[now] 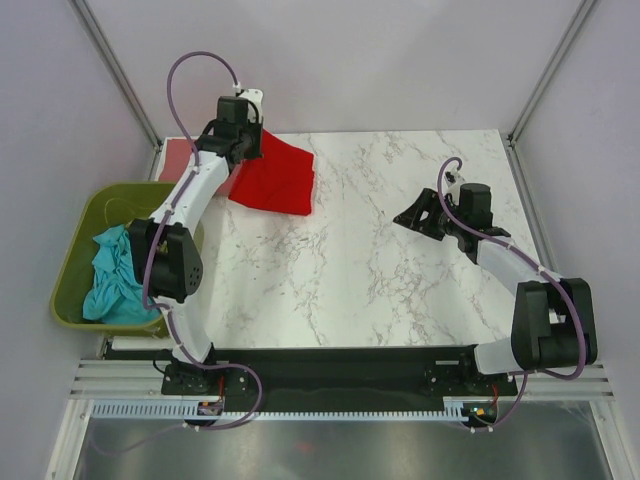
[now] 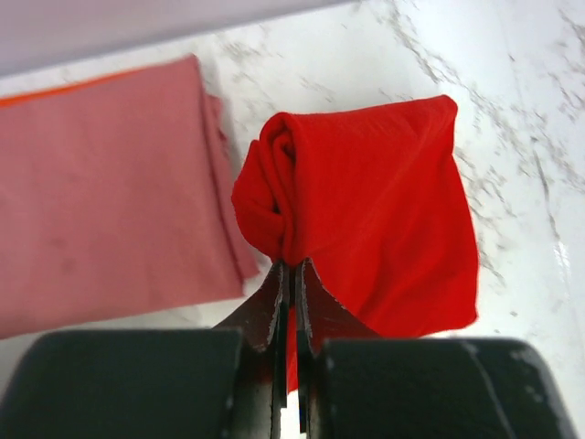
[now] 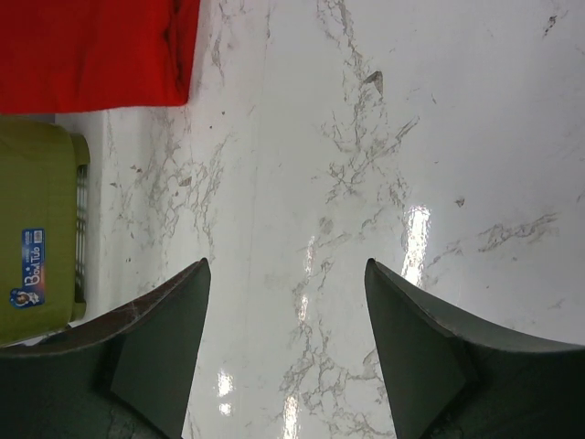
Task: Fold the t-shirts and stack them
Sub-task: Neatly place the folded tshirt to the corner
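Observation:
The bright red t-shirt (image 1: 275, 178) lies folded at the table's back left; it also shows in the left wrist view (image 2: 375, 219) and the right wrist view (image 3: 91, 50). My left gripper (image 2: 292, 267) is shut on a bunched edge of the red shirt, holding it up. The dusty pink t-shirt (image 2: 101, 183) lies folded flat just beside it, at the far left edge (image 1: 180, 158). The teal t-shirt (image 1: 115, 275) lies crumpled in the basket. My right gripper (image 3: 285, 270) is open and empty above bare marble at the right middle (image 1: 415, 215).
The olive-green plastic basket (image 1: 85, 215) stands on the table's left edge; its side with a label shows in the right wrist view (image 3: 37, 247). White walls with metal frame posts enclose the marble table (image 1: 380, 270).

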Robot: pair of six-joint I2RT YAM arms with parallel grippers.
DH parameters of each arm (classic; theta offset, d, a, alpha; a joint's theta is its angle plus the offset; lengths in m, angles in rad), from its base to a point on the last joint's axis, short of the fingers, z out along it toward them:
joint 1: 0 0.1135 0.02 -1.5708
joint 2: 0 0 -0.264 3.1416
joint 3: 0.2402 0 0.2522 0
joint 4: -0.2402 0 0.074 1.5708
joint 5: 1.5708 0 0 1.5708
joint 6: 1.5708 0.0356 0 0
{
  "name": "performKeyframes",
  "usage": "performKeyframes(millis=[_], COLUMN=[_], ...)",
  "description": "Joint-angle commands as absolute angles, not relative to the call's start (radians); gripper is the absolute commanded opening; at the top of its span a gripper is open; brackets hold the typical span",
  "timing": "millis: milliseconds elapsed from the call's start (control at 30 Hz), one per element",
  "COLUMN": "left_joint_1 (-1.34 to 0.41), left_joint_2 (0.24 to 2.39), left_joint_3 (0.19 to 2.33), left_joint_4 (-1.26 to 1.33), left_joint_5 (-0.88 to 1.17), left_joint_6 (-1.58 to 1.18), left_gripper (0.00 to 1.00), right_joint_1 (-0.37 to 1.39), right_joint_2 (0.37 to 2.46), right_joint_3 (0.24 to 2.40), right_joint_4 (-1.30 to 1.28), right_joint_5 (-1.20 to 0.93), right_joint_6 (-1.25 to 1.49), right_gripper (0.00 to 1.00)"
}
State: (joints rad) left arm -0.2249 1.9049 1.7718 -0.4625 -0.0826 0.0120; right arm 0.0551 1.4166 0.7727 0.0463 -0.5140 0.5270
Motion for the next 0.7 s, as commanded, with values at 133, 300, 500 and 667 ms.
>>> performKeyframes(millis=[133,300,500,667], left_joint_1=[-0.186,-0.132,-0.098,-0.049], left_joint_2=[1.939,1.89,1.839,1.845], left_joint_3=[1.977,1.987,1.974,1.971], left_joint_4=[-0.434,-0.436,-0.48,-0.48], left_joint_5=[-0.159,-0.115,-0.071,-0.038], left_joint_6=[0.271,0.363,0.39,0.37], left_gripper=[0.02,0.02,0.02,0.02], right_joint_1=[0.055,0.055,0.055,0.055], right_joint_2=[1.387,1.382,1.39,1.385], right_joint_3=[0.769,0.781,0.785,0.785], right_joint_4=[0.081,0.074,0.075,0.072], right_joint_5=[-0.506,-0.499,-0.486,-0.488], right_joint_6=[0.497,0.483,0.479,0.479], right_gripper=[0.77,0.77,0.77,0.77])
